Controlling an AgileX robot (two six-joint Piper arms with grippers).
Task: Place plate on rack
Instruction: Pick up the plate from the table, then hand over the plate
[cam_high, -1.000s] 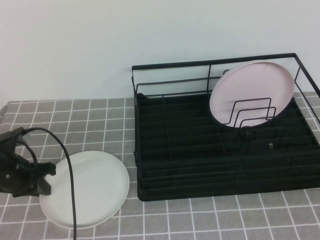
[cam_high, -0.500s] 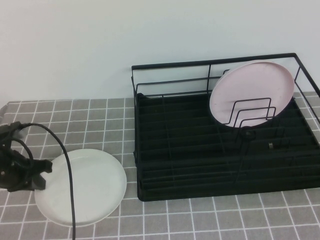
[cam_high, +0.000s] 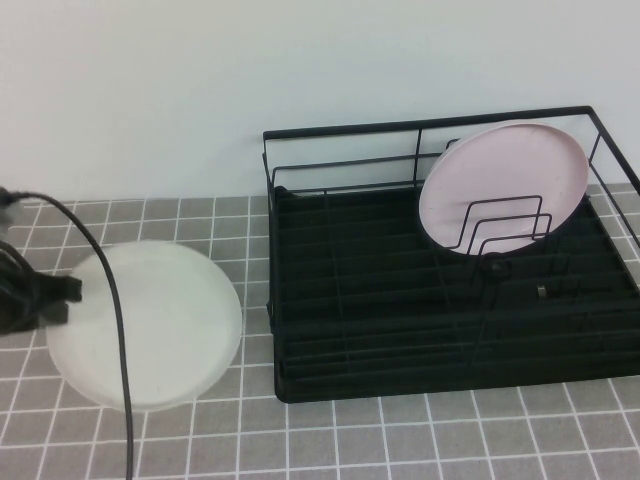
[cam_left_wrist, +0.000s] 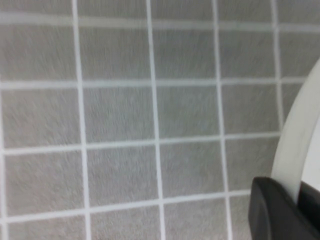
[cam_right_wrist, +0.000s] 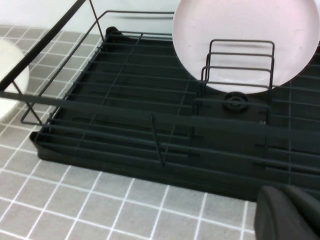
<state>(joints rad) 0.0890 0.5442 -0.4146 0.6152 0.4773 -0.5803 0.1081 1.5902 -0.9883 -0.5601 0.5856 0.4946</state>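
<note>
Left gripper (cam_high: 62, 300) sat at the left edge of the counter, clamped on the left rim of the white plate (cam_high: 150, 325); one dark finger (cam_left_wrist: 272, 210) pressed against that rim in the left wrist view. Carried a black cable (cam_high: 105, 300) arching across the plate's left part. Plate looked blurred, lying roughly flat over the grey tiled counter (cam_high: 400, 440), just left of the rack (cam_high: 450, 360) and not touching it. Rack filled the right half of the counter, wire frame upright around a black tray base. Held a pink plate (cam_high: 505, 185) leaning upright in the far-right part, behind a set of wire dividers (cam_high: 505, 225). Right gripper (cam_right_wrist: 290, 212) showed only as a dark shape in its own wrist view, over the counter near the rack's front edge; its fingers were together.
</note>
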